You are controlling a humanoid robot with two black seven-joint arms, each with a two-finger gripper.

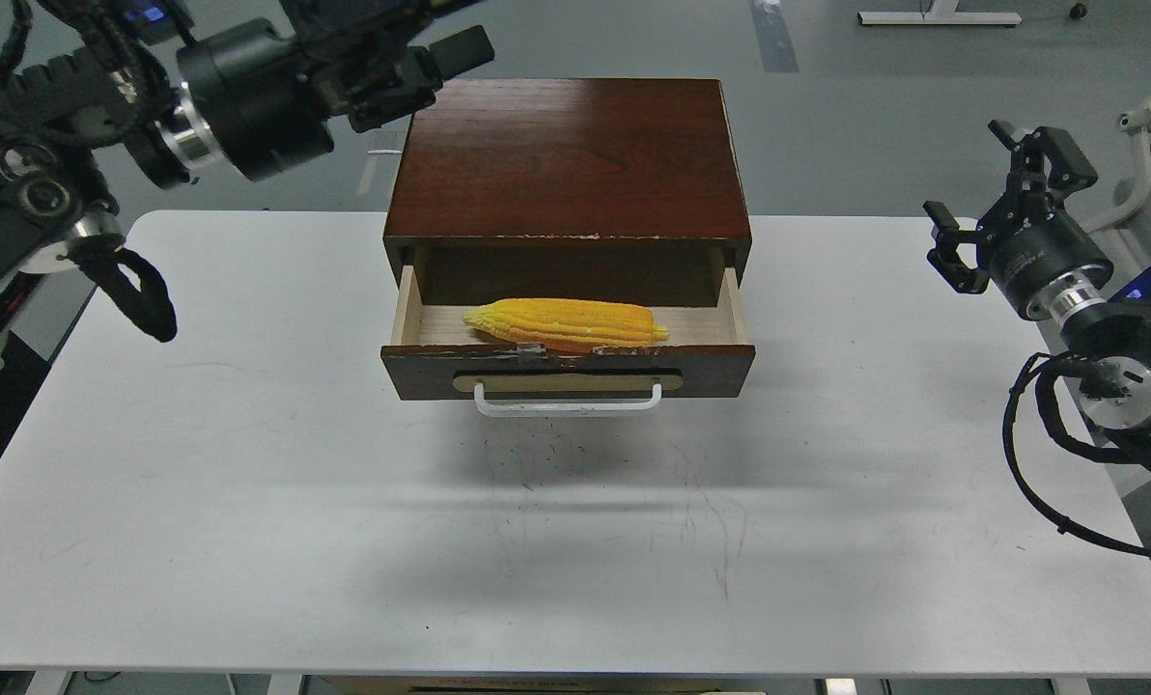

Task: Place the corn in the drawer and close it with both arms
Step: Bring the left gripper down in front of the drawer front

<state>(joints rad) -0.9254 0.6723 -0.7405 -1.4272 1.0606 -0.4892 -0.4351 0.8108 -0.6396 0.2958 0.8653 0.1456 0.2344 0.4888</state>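
Note:
The yellow corn (566, 324) lies lengthwise inside the open drawer (568, 371), its pointed end to the left. The drawer is pulled out of the dark brown cabinet (568, 159), with its white bar handle (568, 401) facing me. My left gripper (431, 48) is high over the cabinet's back left corner, partly cut off by the top edge, open and empty. My right gripper (989, 198) hovers over the table's right edge, well right of the drawer, open and empty. Neither gripper touches the drawer.
The white table (247, 463) carries the cabinet at its back middle. A black cable loop (141, 294) hangs from my left arm over the table's left side. Cables (1029, 454) trail from my right arm past the right edge.

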